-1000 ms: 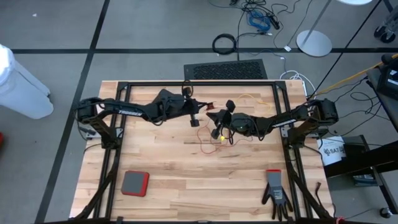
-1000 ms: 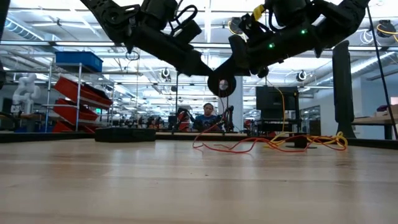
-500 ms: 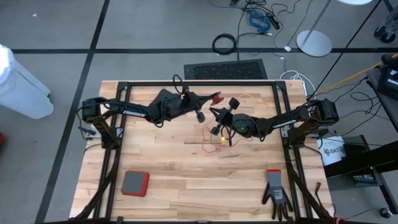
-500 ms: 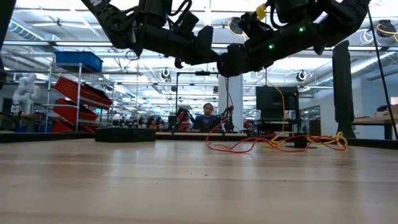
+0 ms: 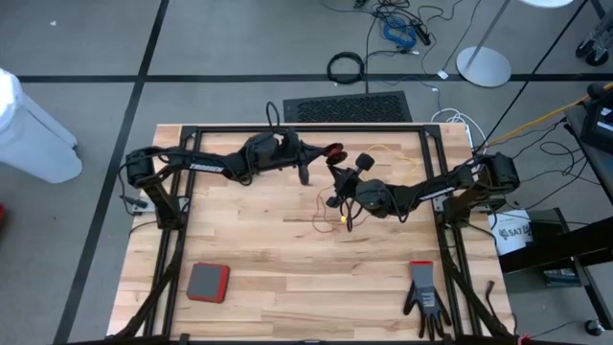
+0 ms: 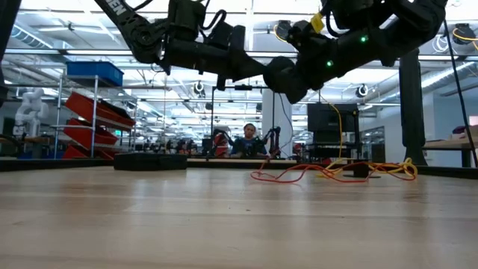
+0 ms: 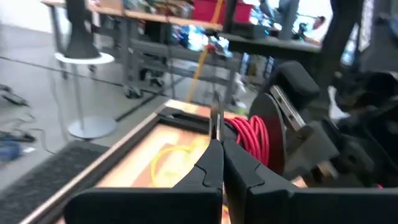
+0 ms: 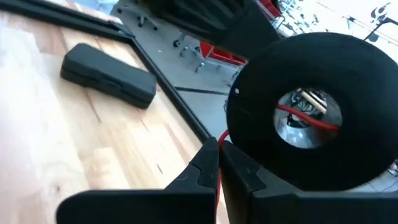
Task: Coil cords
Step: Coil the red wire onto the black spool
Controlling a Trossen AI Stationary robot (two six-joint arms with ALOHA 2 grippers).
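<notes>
Left gripper (image 5: 330,150) swung toward table's back edge — both jaws shut; two cords (image 5: 330,216), tangled.

Black reel (image 8: 311,118); red cord (image 7: 252,134); yellow cord (image 6: 373,170).

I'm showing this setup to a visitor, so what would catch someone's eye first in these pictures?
Probably the two dark arms meeting above the far middle of the table, the left gripper and right gripper both shut, with a black reel wound with red cord between them. Next, the loose red and yellow cords trailing on the wood below, then the red pad and black glove at the near edge.
</notes>
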